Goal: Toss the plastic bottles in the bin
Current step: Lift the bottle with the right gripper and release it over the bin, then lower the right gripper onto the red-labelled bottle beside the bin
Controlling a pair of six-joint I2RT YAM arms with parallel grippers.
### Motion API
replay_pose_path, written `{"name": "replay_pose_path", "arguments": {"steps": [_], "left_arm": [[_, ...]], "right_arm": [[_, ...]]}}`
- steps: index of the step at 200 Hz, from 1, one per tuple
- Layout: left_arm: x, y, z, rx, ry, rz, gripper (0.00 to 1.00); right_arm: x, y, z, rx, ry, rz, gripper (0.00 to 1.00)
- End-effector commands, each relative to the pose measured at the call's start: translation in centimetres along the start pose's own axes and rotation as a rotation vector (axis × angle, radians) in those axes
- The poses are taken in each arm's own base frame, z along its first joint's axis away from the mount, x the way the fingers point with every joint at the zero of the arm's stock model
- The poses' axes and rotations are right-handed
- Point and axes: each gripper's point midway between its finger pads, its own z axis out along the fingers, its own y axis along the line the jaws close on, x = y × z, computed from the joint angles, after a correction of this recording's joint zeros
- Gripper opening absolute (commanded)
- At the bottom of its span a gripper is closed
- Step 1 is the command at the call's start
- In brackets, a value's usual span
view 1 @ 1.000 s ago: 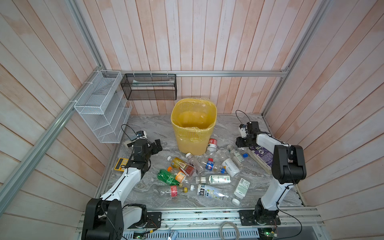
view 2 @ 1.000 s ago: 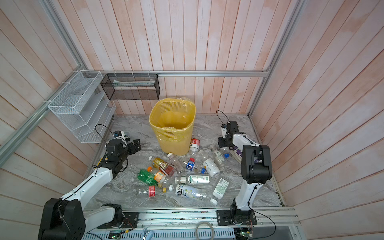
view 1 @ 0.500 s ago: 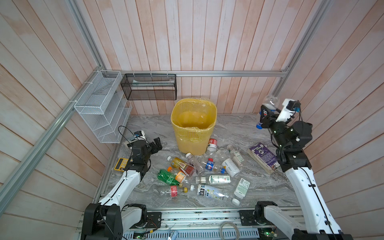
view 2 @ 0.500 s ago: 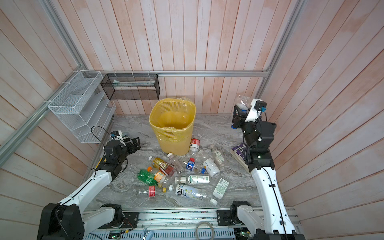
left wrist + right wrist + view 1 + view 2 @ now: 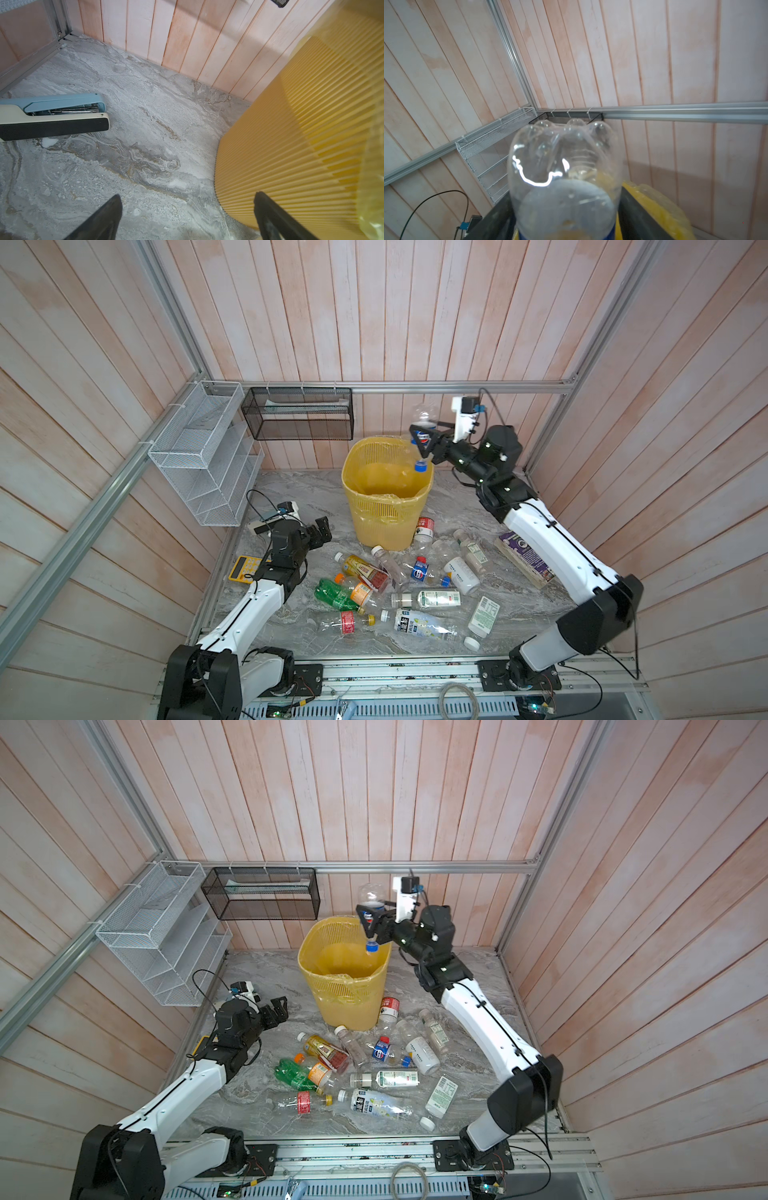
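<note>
Now bottle (image 5: 422, 416) cap-down, long axis near vert, over bin (image 5: 374, 522)

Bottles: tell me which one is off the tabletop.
The clear blue-capped bottle between the right gripper's fingers, cap down above the yellow bin; every other bottle rests on the marble tabletop.

The bin (image 5: 390, 526) is matt yellow plastic with lattice sides, lined with a thin, crinkly clear liner (image 5: 376, 501). The upturned bottle (image 5: 564, 166) is clear, glossy plastic. The tabletop (image 5: 145, 124) looks like smooth grey marble, the walls (image 5: 374, 302) like pale matt wood, and the rails (image 5: 457, 386) like brushed metal.
</note>
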Motion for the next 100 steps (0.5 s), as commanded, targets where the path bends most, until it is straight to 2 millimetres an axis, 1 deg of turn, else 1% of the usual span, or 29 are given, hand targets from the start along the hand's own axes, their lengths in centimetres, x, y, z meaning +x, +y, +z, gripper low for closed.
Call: {"name": "replay_pose_path", "arguments": {"steps": [1, 7, 20, 31, 45, 59, 72, 86, 90, 99, 100], "left_arm": [[-1.8, -0.2, -0.9, -0.021, -0.042, 0.023, 1.00], [-1.9, -0.1, -1.1, -0.028, -0.045, 0.028, 1.00], [-2.2, 0.0, -1.6, -0.035, -0.057, 0.036, 1.00], [-2.3, 0.0, -1.8, -0.035, -0.062, 0.041, 1.00], [-2.3, -0.1, -2.0, -0.032, -0.063, 0.043, 1.00], [-2.4, -0.2, -2.1, -0.030, -0.065, 0.044, 1.00], [-2.3, -0.3, -2.2, -0.027, -0.063, 0.043, 1.00], [-2.3, -0.4, -2.4, -0.025, -0.066, 0.049, 1.00], [-2.3, -0.5, -2.4, -0.025, -0.067, 0.053, 1.00], [-2.3, -0.7, -2.5, -0.022, -0.070, 0.063, 1.00], [-2.3, -0.7, -2.5, -0.022, -0.071, 0.065, 1.00]], "right_arm": [[0.5, -0.3, -1.0, 0.078, 0.096, -0.091, 0.93], [-0.3, -0.5, -1.8, 0.112, 0.070, -0.108, 1.00], [-2.4, -0.7, -3.8, 0.178, 0.006, -0.143, 1.00], [-3.5, -0.9, -5.4, 0.227, -0.025, -0.166, 1.00], [-4.0, -1.3, -6.9, 0.282, -0.032, -0.174, 1.00], [-3.7, -2.2, -8.6, 0.347, -0.028, -0.164, 0.99], [-2.0, -3.4, -10.0, 0.401, -0.004, -0.129, 0.98], [0.3, -5.1, -11.6, 0.458, 0.018, -0.075, 0.96], [1.7, -6.0, -12.0, 0.480, 0.038, -0.056, 0.95], [3.4, -7.4, -13.1, 0.514, 0.057, -0.010, 0.92], [4.0, -7.7, -13.2, 0.520, 0.067, -0.003, 0.92]]}}
